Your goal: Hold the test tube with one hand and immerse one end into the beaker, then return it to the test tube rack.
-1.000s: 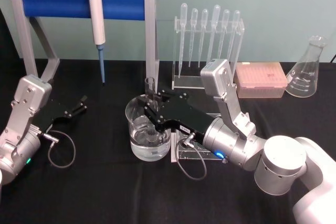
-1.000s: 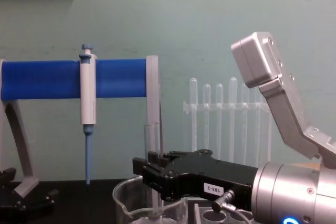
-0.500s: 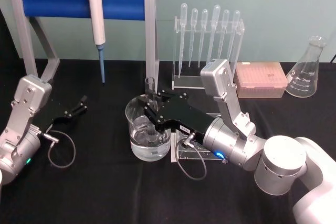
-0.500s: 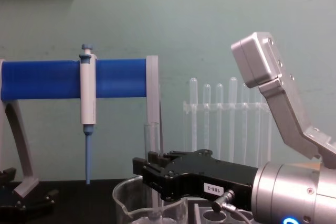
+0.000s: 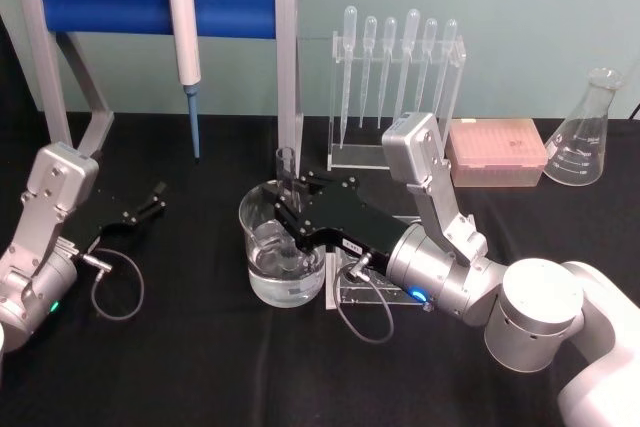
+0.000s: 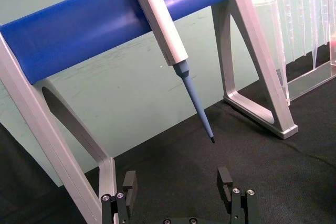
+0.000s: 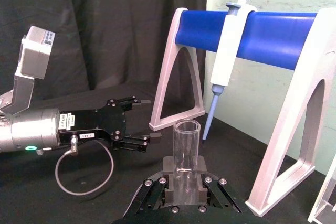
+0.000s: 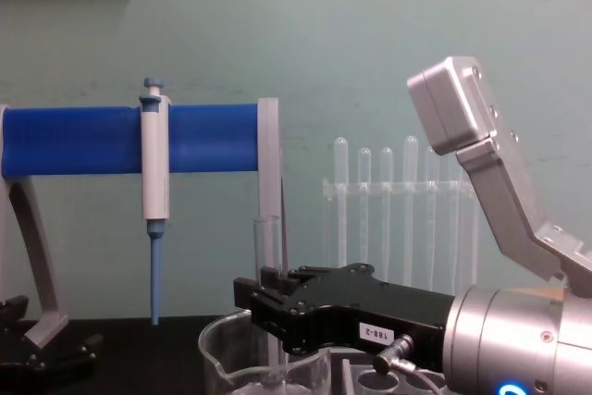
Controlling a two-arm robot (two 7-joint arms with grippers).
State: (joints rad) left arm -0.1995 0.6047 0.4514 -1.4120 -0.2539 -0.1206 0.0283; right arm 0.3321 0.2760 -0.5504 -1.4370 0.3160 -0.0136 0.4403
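My right gripper is shut on the test tube, a clear glass tube held upright over the beaker. The tube's open rim stands above the black fingers. Its lower part drops inside the beaker's rim and is hidden behind the gripper. The beaker is a wide clear glass holding some clear liquid. In the right wrist view the tube rises from between the clamped fingers. From the chest the tube stands just behind the gripper, above the beaker's rim. My left gripper rests open at the left, apart from both.
A blue-barred stand with a hanging pipettor stands at the back left. A rack of pipettes, a pink tip box and a conical flask line the back right. A clear rack lies under my right arm.
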